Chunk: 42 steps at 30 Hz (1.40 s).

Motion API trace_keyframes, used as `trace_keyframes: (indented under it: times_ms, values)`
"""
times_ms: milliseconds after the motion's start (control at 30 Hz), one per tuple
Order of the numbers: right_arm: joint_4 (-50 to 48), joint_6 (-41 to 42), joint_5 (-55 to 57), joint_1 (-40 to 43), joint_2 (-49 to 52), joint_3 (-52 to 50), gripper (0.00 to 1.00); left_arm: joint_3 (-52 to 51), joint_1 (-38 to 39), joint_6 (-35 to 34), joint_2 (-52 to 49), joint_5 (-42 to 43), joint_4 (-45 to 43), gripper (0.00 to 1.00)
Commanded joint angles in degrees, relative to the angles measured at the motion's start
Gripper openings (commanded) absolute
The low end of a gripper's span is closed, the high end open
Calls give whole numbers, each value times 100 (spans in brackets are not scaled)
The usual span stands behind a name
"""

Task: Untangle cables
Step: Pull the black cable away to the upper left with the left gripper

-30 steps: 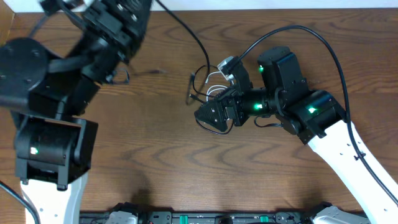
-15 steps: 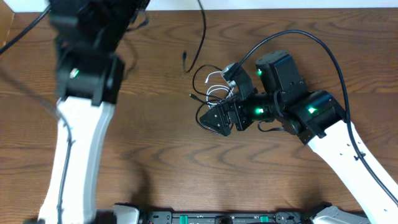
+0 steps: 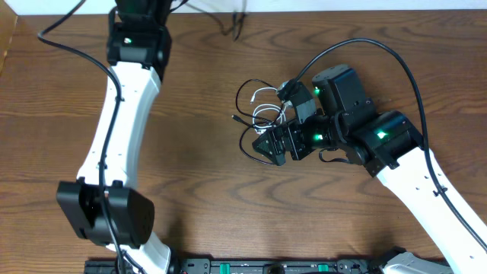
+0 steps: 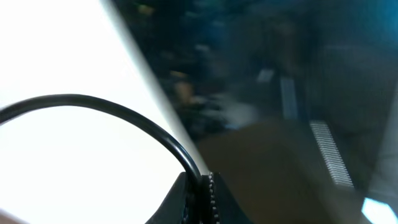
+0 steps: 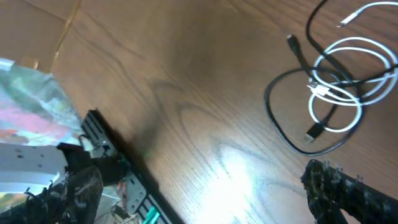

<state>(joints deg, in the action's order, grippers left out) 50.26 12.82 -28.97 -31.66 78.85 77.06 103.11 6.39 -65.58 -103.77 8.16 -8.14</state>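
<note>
The left tool (image 4: pixel 200 193) is closed tight on the pulled black cable (image 4: pixel 124 115), which arcs out of the pinched fingers across a blurred white background. In the overhead view this tool lies beyond the far edge of the worktop (image 3: pixel 190 190), with only its arm reaching up to that edge.

A second ago that arm was folded over the far-left corner, and the cord ran from it down into the knot. Since then it has swung out straight, and the pulled black cable (image 3: pixel 235 29) has slid clear of the bundle. Only its free end shows now, at the far edge.

The right tool (image 3: pixel 264 144) stands wide open and holds nothing. It has barely moved, and it hovers just on the near side of what is left. It does not touch the cords.

The white cable (image 5: pixel 348 81) lies in loose coils right of the worktop's middle, with the other black cable (image 5: pixel 292 124) looped through and around it. I judge one cord of three freed, while these two still cross and need parting.

The worktop is dark, grained wood, bare apart from the cords and arms. A black rail (image 3: pixel 251 268) with green fittings runs along its near edge, and a pale strip lies past the far edge. The room seen from the left wrist is too blurred to read.
</note>
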Motion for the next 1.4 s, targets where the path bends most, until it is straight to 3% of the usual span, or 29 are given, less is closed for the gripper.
trace_keyframes:
  times_ms: [0, 133, 233, 267, 300, 333, 367, 400, 433, 467, 667, 900, 1100, 1367]
  values:
    - [17, -133, 210, 33, -15, -37, 99, 79, -433, 1458, -326, -396, 529, 7]
    - [79, -133, 210, 31, -9, -63, 99, 79, -887, 2570, -756, -719, 1008, 7]
    - [221, -133, 212, 28, -2, -92, 99, 79, -1381, 3620, -1106, -1547, 1113, 8]
    - [293, -131, 212, 28, 0, -98, 99, 79, -1523, 3976, -1182, -1766, 1141, 12]
    - [354, -131, 212, 28, 2, -103, 99, 79, -1683, 4367, -1250, -1950, 1213, 25]
    - [431, -131, 229, 28, 2, -109, 99, 79, -1862, 4747, -1329, -2100, 1329, 28]
    - [542, -129, 334, 24, 2, -116, 99, 79, -2177, 5219, -1443, -2201, 1609, 41]
    - [575, -131, 385, 22, 2, -116, 99, 79, -2328, 5331, -1493, -2223, 1784, 56]
    - [588, -129, 431, 15, 2, -116, 99, 79, -2503, 5337, -1543, -2223, 2009, 80]
    - [586, -129, 479, 11, 2, -116, 99, 76, -2677, 5329, -1587, -2216, 2205, 92]
    - [459, -129, 487, 7, 2, -116, 99, 48, -3394, 5101, -1683, -2109, 3311, 93]
    - [483, -125, 483, 7, 2, -116, 99, 7, -3676, 5095, -1683, 221, 3989, 93]
    - [505, -127, 461, 7, 2, -116, 99, -28, -3399, 5189, -1683, 1596, 4166, 88]
    - [505, -129, 463, 7, 2, -118, 99, -247, -2527, 6131, -1683, 1602, 4706, 88]
